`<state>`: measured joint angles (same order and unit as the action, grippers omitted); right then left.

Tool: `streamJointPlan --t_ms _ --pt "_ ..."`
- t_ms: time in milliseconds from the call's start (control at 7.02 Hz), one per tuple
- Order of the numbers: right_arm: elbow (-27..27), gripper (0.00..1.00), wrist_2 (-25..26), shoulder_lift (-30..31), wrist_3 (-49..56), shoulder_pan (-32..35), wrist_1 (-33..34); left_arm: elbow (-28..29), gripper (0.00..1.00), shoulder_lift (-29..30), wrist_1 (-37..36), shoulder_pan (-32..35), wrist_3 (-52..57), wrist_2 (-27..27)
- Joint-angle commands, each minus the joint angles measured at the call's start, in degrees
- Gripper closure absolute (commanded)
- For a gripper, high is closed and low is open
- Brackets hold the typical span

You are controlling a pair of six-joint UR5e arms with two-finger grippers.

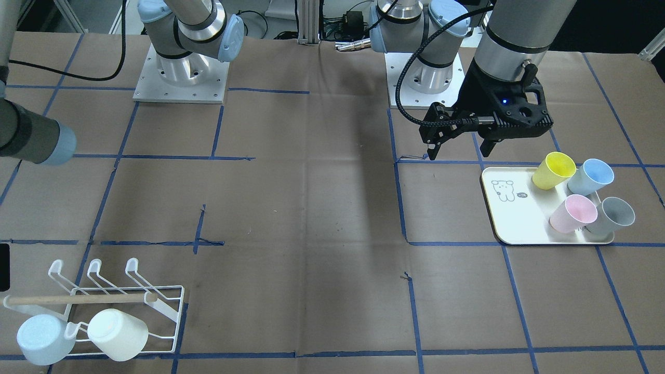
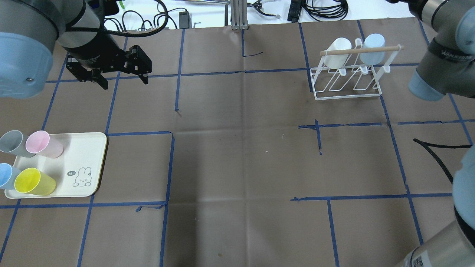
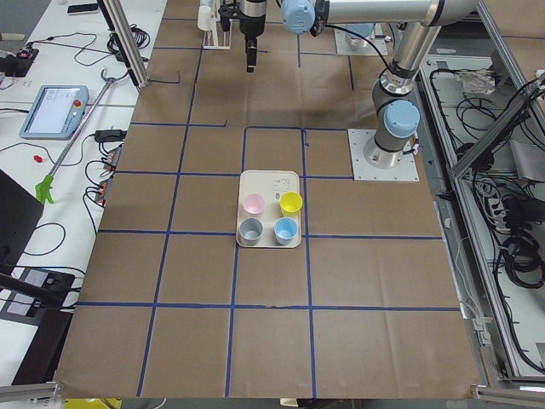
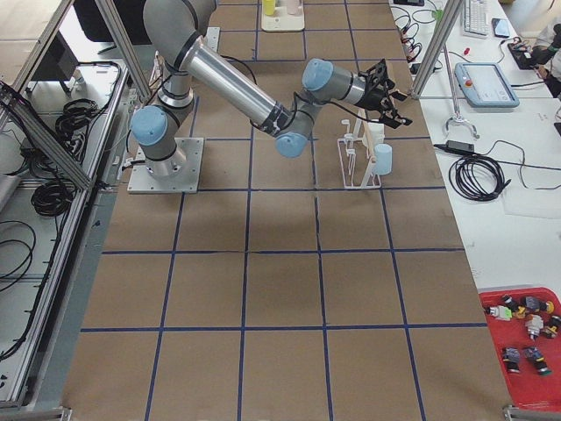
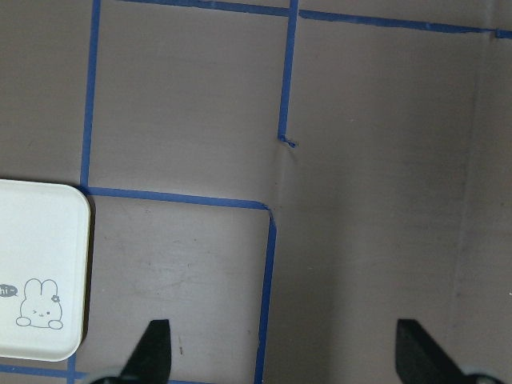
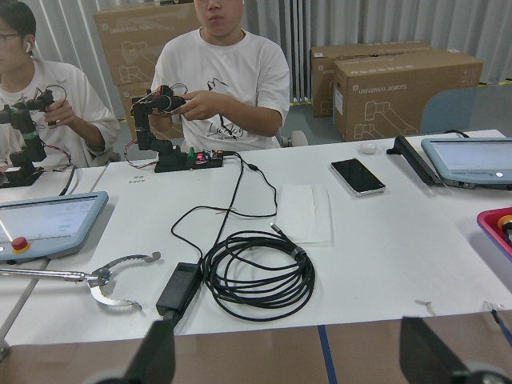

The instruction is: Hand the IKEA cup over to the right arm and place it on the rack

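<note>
Nearest the front camera, a small white wire rack (image 1: 104,299) with a wooden dowel already carries a white plastic cup (image 1: 118,334) and a pale blue cup (image 1: 42,338). Well apart from the rack, a cream rounded tray (image 1: 511,218) holds a yellow cup (image 1: 555,171), sky-blue cup (image 1: 591,176), pink cup (image 1: 574,213) and grey cup (image 1: 613,215), seemingly four left. Left gripper (image 2: 125,83), far from the rack, hangs empty, jaws apart; right gripper (image 6: 290,356), near it, likewise. Blue-taped brown paper covers the desk (image 1: 311,208); people (image 6: 224,88) sit beyond the rack.
</note>
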<state>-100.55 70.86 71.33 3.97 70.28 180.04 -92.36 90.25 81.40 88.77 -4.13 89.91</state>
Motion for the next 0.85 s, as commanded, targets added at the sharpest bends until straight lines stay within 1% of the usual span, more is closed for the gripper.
streamJointPlan --t_ms 0,142,285,427,570,712 --pt "1.75 0.0 0.24 5.99 0.07 2.3 -20.76 -0.01 0.0 0.1 -0.1 0.0 0.0 0.0" --pt "3.59 0.0 0.24 8.19 0.16 3.79 -32.01 0.07 0.0 0.1 -0.01 0.0 0.0 0.0" --pt "4.65 0.0 0.24 9.69 0.16 5.81 -40.82 -0.01 0.0 0.1 -0.01 0.0 0.0 0.0" --pt "6.4 0.0 3.12 11.1 0.07 8.53 -49.27 -0.01 0.0 0.1 -0.01 0.0 0.0 0.0" --pt "7.73 0.0 6.28 11.55 -0.02 11.6 -60.57 -0.01 0.0 0.02 -0.01 0.0 0.0 0.0" --pt "10.0 0.0 6.31 13.29 -0.19 14.15 -73.13 -0.01 0.0 0.01 -0.01 0.0 0.0 -0.09"
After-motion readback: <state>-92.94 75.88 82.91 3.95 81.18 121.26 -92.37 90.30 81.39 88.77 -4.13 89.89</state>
